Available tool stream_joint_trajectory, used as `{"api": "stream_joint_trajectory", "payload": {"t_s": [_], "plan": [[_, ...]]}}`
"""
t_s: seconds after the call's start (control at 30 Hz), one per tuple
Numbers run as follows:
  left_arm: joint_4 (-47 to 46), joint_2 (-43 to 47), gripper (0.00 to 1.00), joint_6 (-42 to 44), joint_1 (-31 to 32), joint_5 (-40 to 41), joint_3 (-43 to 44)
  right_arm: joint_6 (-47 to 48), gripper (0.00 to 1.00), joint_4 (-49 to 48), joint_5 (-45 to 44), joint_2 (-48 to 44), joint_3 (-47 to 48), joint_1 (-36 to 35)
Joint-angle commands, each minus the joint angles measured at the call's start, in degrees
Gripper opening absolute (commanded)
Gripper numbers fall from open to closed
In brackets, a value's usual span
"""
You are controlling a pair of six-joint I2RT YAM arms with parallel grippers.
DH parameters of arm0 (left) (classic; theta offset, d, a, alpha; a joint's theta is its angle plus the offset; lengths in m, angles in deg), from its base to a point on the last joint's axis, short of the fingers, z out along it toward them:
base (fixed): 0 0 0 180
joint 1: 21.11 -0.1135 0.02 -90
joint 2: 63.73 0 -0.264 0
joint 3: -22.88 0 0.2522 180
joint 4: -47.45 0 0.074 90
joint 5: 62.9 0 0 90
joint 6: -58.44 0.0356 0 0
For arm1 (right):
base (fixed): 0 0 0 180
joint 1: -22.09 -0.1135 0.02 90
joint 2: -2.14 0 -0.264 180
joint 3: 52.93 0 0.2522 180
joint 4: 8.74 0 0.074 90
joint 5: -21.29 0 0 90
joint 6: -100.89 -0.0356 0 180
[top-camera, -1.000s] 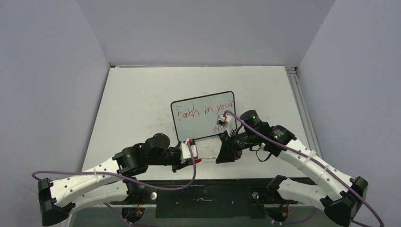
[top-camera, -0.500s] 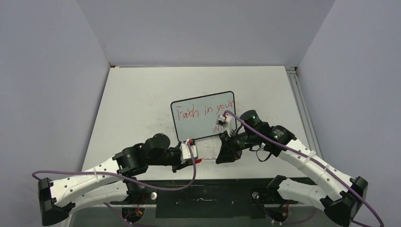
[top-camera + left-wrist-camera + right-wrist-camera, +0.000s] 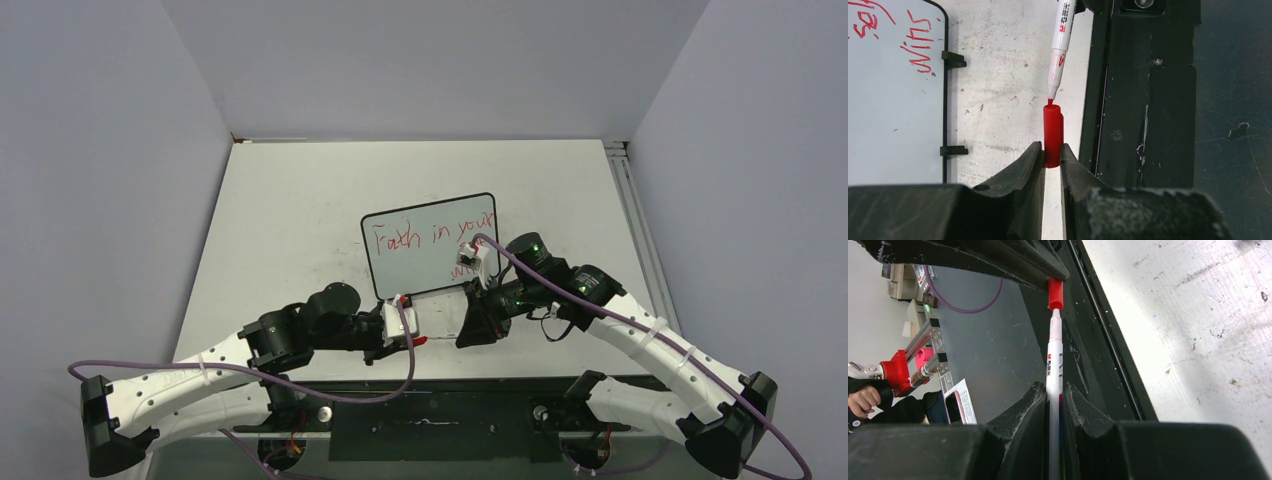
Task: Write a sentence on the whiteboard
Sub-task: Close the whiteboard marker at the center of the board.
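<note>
The whiteboard lies mid-table with the red sentence on it. In the left wrist view its right edge shows the word "wins". My left gripper is shut on a red marker cap and sits just in front of the board. My right gripper is shut on the white marker and faces the left one. The marker's red tip sits at the cap's open mouth. The cap also shows in the right wrist view.
A black base plate runs along the table's near edge, right beside the cap. A metal rail lines the table's right edge. Grey walls close in the back and sides. A person's hand and a phone show beyond the table.
</note>
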Motion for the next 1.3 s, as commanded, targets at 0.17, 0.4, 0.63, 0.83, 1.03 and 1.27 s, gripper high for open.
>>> {"api": "stream_joint_trajectory", "payload": {"t_s": [0.17, 0.4, 0.63, 0.83, 1.03, 1.27], "plan": [[-3.4, 0.3, 0.0, 0.1, 0.4, -1.6, 0.1, 0.2, 0.05, -2.6, 1.8, 1.0, 0.7, -1.1], [-3.6, 0.5, 0.0, 0.3, 0.7, -1.9, 0.1, -0.5, 0.05, -4.3, 2.8, 1.1, 0.0, -1.4], [-3.8, 0.5, 0.0, 0.5, 2.8, -1.5, -0.1, 0.5, 0.05, -3.9, 4.7, 3.1, -0.5, -2.2], [-4.5, 1.1, 0.0, 0.7, 4.2, -0.2, -0.1, 0.7, 0.05, -4.6, 5.7, 5.0, -0.7, -3.4], [-5.7, 1.5, 0.0, -0.2, 4.3, -0.1, 0.2, -1.1, 0.05, -9.4, 6.4, 6.6, -1.5, -5.0], [-7.5, 2.0, 0.0, -1.3, 4.2, -0.5, 0.6, -2.4, 0.05, -14.7, 6.3, 8.5, -3.1, -6.8]]}}
